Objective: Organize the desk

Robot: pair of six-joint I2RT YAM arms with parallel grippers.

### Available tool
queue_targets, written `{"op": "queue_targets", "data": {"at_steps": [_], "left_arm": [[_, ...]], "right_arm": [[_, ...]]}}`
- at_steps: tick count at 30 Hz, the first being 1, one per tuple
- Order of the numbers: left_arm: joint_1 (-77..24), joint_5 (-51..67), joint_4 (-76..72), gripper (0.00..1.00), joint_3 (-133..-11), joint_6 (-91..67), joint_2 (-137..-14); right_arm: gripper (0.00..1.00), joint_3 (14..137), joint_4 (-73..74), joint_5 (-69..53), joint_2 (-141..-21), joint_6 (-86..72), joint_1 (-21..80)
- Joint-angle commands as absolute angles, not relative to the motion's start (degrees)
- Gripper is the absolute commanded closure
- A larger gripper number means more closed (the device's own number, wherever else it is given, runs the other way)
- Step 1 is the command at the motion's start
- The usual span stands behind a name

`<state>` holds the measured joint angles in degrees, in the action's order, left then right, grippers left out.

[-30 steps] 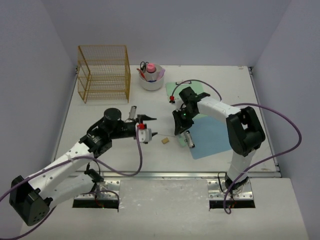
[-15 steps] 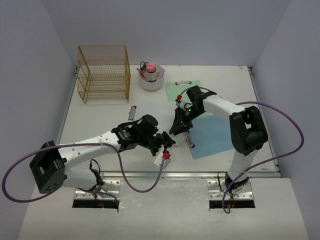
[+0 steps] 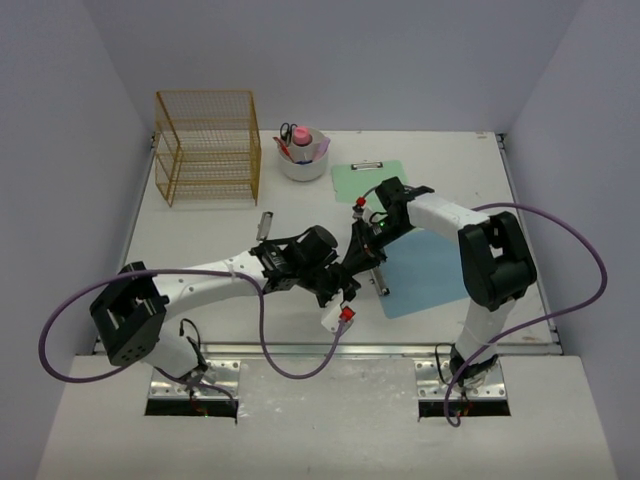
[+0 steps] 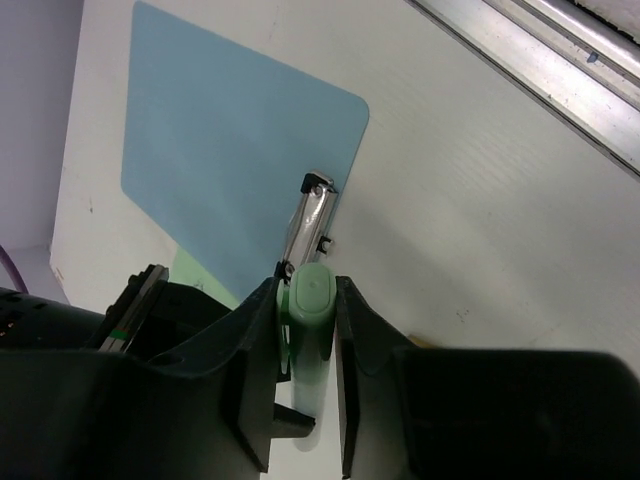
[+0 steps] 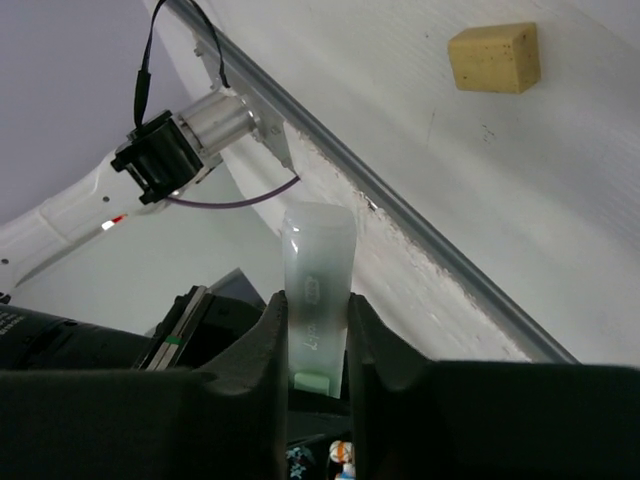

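Top external view: left arm has swung across the surface [image 3: 190,240] to meet the right arm near the middle of the tabletop.
Left pincer [image 4: 303,287]: now clenched on a green-capped tube [image 4: 311,312].
Right pincer [image 5: 315,302]: flanks the clear barrel; gripping or letting go, cannot tell.
Meaning: probably a handover.
Writing: barrel mark unreadable.

Centre of tabletop [image 3: 190,235] was blocked: left hand [image 4: 303,292] and right hand [image 5: 316,305] stood tip to tip there, both closed on one green-capped tube [image 5: 318,240]. Left arm [image 3: 215,277] slanted across the near-left area. Wire rack [image 3: 207,147] filled the back-left corner, with a white cup [image 3: 303,162] near it. A white clipboard with a small grey clip [image 3: 265,224] lay between rack and left arm. Back-right corner beyond green clipboard [image 3: 365,182] was open. Blue sheet [image 3: 425,275] lay flat.
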<state>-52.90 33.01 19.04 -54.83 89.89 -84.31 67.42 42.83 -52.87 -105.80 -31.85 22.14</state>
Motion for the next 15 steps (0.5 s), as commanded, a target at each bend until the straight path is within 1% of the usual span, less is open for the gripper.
{"op": "queue_targets", "data": {"at_steps": [1, 3, 5, 7, 10, 12, 15], "left_arm": [[-52.25, 34.19, 12.21, 1.00, -56.25, 83.96, -83.49], [-50.83, 35.74, 9.49, 1.00, -59.21, 75.03, -83.88], [-48.28, 36.55, 5.61, 1.00, -63.77, 64.62, -86.00], [-44.76, 36.56, 3.00, 1.00, -68.46, 56.31, -89.13], [-39.62, 34.18, -1.34, 1.00, -79.84, 41.89, -97.51], [-37.37, 33.38, -1.59, 1.00, -88.59, 34.51, -104.30], [-33.72, 30.04, -3.24, 1.00, -98.56, 30.14, -112.53]], "right_arm": [[0.44, 70.07, 45.74, -55.51, -104.73, -27.10, 20.81], [0.21, 73.74, 46.72, -54.93, -105.29, -24.93, 18.02], [0.05, 78.69, 47.35, -52.15, -105.28, -23.45, 11.50], [0.02, 82.42, 46.67, -48.33, -104.86, -22.19, 7.58], [0.01, 86.04, 44.47, -44.58, -103.24, -20.80, 1.88], [0.01, 85.67, 43.39, -44.10, -102.16, -20.47, 0.18], [0.01, 81.98, 41.73, -43.50, -99.37, -19.77, -3.43]]}}
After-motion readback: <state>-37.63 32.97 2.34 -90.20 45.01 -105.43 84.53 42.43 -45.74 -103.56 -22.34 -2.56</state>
